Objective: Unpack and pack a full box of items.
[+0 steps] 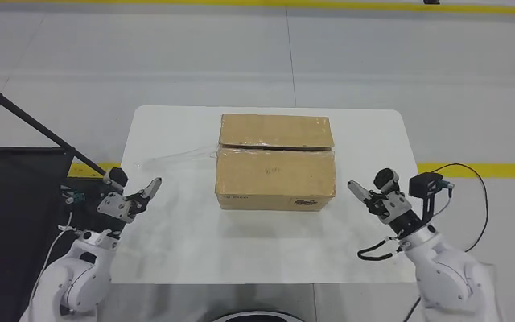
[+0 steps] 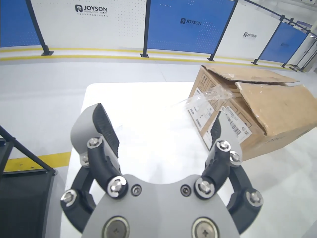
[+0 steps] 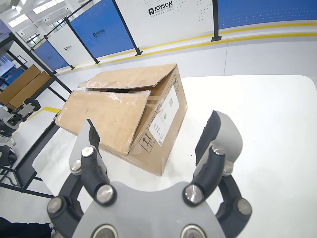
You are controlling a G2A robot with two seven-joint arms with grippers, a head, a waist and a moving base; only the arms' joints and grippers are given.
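Box [image 1: 275,165] on white tabletop [image 1: 185,241]; left claw [image 2: 158,116] and right claw [image 3: 151,118] wide, empty.
Left wrist view: loose clear tape [image 2: 205,95] trailing from box; blue-white fence panels [image 2: 188,18] border grey floor [image 1: 161,64].

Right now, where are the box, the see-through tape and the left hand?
box [image 1: 275,173], top view, near flap's middle.
see-through tape [image 2: 210,94], left wrist view, loose strip by the box's end.
left hand [image 2: 158,116], left wrist view, midway between fingertips.

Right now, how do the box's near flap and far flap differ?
The far flap has a jagged, torn free edge; the near flap has a straighter one. The far flap lies flatter, its edge raised over the gap; the near flap slopes down toward the robot. Both are brown taped cardboard.
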